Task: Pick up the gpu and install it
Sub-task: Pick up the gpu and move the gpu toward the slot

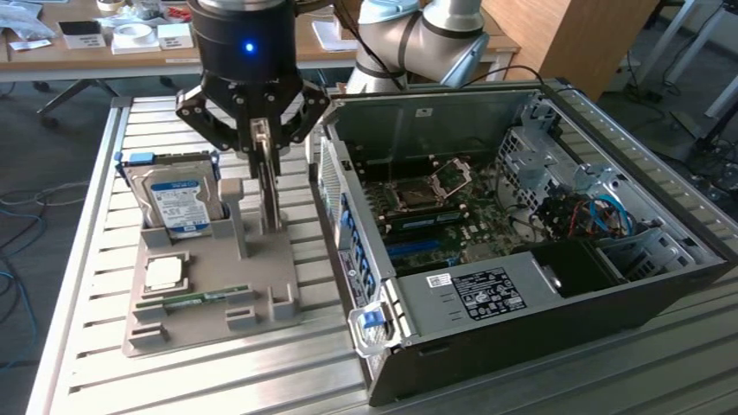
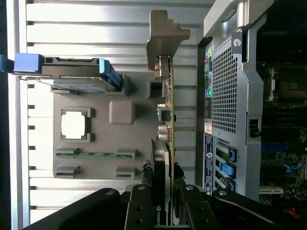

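Hand (image 2: 165, 189) tight on gpu (image 2: 161, 158) (upright)

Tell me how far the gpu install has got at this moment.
Done: the gripper is shut on the gpu. In hand: the gpu stands upright in the gray holder beside the computer case and does not look lifted yet. Left: the lift and the install. The open case's motherboard has no gpu seated on it.

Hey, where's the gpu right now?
The gpu stands on edge in the grey holder, between the hard drive on the exterior view's left and the open computer case on its right, with the gripper closed on its top.
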Robot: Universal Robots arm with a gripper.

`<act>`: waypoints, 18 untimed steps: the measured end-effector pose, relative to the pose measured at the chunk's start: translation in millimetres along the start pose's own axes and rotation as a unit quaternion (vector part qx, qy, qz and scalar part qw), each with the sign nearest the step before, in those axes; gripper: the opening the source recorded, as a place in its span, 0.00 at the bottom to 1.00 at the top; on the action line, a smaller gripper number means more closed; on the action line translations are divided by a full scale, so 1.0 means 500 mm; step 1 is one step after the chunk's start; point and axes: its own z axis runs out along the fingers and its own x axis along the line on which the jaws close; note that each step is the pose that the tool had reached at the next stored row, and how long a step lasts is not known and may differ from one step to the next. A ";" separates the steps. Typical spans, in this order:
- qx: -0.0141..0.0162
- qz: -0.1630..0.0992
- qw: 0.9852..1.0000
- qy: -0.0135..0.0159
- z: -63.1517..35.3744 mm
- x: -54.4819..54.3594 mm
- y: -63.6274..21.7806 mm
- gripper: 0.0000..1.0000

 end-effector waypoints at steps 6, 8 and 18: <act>0.000 0.000 1.000 0.000 -0.003 0.000 0.000 0.27; 0.000 0.000 1.000 0.000 -0.003 0.000 0.000 0.27; 0.000 0.000 1.000 0.000 -0.027 0.000 0.001 0.27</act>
